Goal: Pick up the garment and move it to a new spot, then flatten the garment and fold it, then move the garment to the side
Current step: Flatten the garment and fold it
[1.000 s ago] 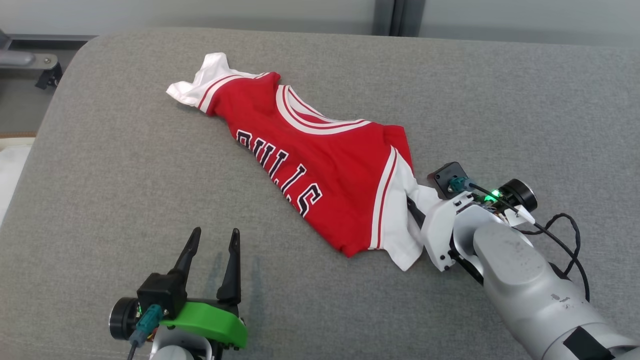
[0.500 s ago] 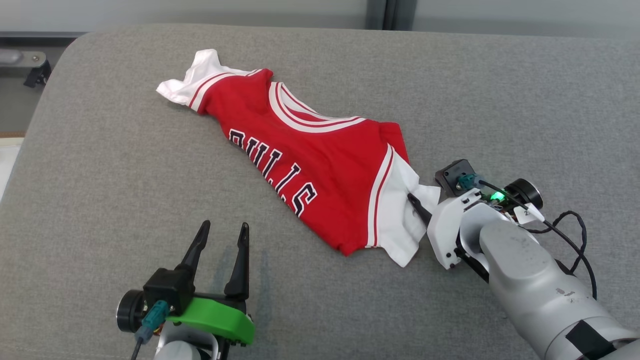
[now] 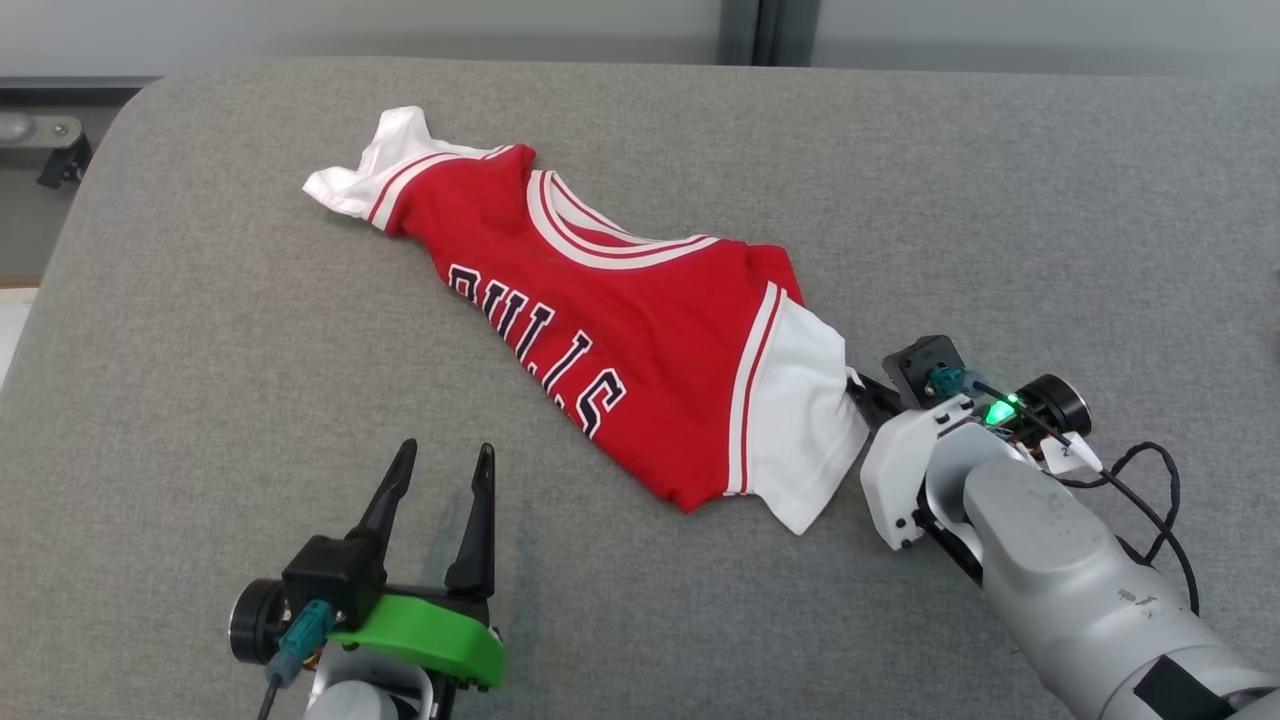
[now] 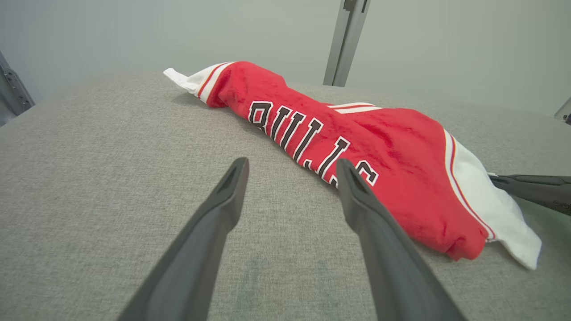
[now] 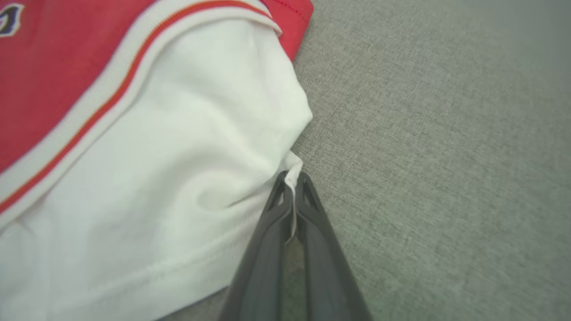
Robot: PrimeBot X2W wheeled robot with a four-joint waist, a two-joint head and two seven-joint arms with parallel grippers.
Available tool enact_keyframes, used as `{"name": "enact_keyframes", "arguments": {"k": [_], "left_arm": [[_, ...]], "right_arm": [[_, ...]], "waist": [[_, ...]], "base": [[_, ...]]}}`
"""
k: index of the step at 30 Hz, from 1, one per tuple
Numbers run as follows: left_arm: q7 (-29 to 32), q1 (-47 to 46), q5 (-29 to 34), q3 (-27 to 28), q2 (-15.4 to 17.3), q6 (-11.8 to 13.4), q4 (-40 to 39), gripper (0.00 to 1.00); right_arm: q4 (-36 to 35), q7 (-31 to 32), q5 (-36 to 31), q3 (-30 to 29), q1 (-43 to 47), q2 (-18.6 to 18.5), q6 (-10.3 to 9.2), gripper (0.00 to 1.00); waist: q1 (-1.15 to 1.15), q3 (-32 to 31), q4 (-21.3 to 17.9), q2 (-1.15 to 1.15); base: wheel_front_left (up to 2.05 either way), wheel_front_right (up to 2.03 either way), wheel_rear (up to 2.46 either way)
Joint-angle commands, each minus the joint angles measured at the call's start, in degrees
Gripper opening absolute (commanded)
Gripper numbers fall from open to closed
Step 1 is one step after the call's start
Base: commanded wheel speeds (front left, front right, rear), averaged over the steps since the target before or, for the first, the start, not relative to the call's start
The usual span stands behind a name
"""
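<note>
Red with white sleeves, the one shirt (image 3: 600, 330) in your head view lies on the grey cushion (image 3: 250, 300). Its long axis runs on a diagonal from the far left to the near right, sleeve to sleeve. One white sleeve points to the far left corner and the other to your right gripper (image 3: 858, 388). The neckline faces the far side and the black lettering runs along the axis. You have two grippers here. The right one meets the edge of the near sleeve. The left gripper (image 3: 445, 450) sits near the bottom edge, well apart from the shirt, with its two fingers spread wide and nothing between them.

From your left wrist, the left gripper (image 4: 292, 162) points across the cushion (image 4: 89, 156) at the lettered side of the shirt (image 4: 392, 147). Its fingers are wide apart and empty, well above the bare cushion. The right gripper (image 4: 495, 179) reaches in from the right edge to the white sleeve.

From your right wrist, the right gripper (image 5: 291, 178) is pinched closed, with a small fold of the white sleeve's edge caught between its two fingertips. The rest of the shirt (image 5: 178, 133) spreads up and left, and bare cushion (image 5: 424, 133) lies to the right.
</note>
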Motion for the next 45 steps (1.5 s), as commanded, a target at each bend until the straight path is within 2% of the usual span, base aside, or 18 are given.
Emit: {"name": "enact_keyframes", "arguments": {"k": [1, 6, 14, 18, 22, 25, 28, 33, 36, 40, 45], "left_arm": [[-0.17, -0.44, 0.12, 0.35, 0.14, -0.32, -0.01, 1.00], [-0.18, 0.06, 0.32, 0.69, 0.13, -0.36, -0.10, 1.00], [-0.17, 0.41, 0.10, 0.55, 0.14, -0.35, -0.12, 1.00], [-0.18, 0.60, -0.06, 0.39, 0.13, -0.32, 0.27, 1.00], [-0.18, 0.71, -0.41, -0.10, 0.13, -0.40, 1.01, 1.00], [-0.18, 0.92, -0.73, -1.06, 0.13, -0.42, 1.77, 1.00], [-0.17, 1.05, -1.01, -2.47, 0.13, -0.47, 2.64, 1.00], [-0.17, 0.99, -1.42, -2.93, 0.13, -0.02, 2.95, 1.00], [-0.18, 0.54, -0.84, -1.91, 0.13, 0.09, 2.49, 1.00], [-0.17, -0.24, 0.16, -0.79, 0.13, -0.14, 2.10, 1.00], [-0.17, -0.89, 0.77, -1.00, 0.14, -0.40, 1.92, 1.00]], "right_arm": [[-0.59, -1.32, 1.22, 0.62, 1.55, -0.12, -0.10, 0.00], [-9.37, -5.62, 7.09, 3.12, -1.47, 0.91, -0.10, 0.00], [-28.53, -6.67, 17.97, 11.30, -7.52, 1.68, -0.10, 0.00], [-34.91, -6.74, 22.24, 17.29, -12.87, 1.80, -0.10, 0.00], [-39.26, -6.80, 27.95, 20.15, -19.54, 1.79, -0.10, 0.00], [-41.02, -6.83, 28.37, 16.83, -25.17, 1.78, -0.10, 0.00], [-40.46, -6.82, 27.68, 9.24, -29.89, 1.79, -0.10, 0.00], [-32.90, -6.76, 24.08, -1.13, -32.86, 1.80, -0.10, 0.00], [-26.35, -6.78, 17.95, -4.97, -31.43, 1.77, -0.10, 0.00], [-17.06, -6.79, 5.34, -13.14, -26.71, 1.60, -0.10, 0.00], [-12.28, -6.79, -5.67, -22.14, -16.69, -2.17, -0.10, 0.00]], "waist": [[0.00, -0.23, -0.09, 0.00], [0.00, -1.28, -0.53, 0.00], [0.00, -2.75, -0.02, 0.00], [0.00, -3.21, 1.16, 0.00], [0.00, -3.65, 2.83, 0.00], [0.00, -4.22, 4.32, 0.00], [0.00, -4.68, 5.93, 0.00], [0.00, -4.88, 6.13, 0.00], [0.00, -4.28, 4.55, 0.00], [0.00, -3.36, 1.74, 0.00], [0.00, -2.73, -0.77, 0.00]], "base": [[0.00, 0.00, 0.00], [0.00, 0.00, 0.00], [0.00, 0.00, 0.00], [0.00, 0.00, 0.00], [0.00, 0.00, 0.00], [0.00, 0.00, 0.00], [0.00, 0.00, 0.00], [0.00, 0.00, 0.00], [0.00, 0.00, 0.00], [0.00, 0.00, 0.00], [0.00, 0.00, 0.00]]}}
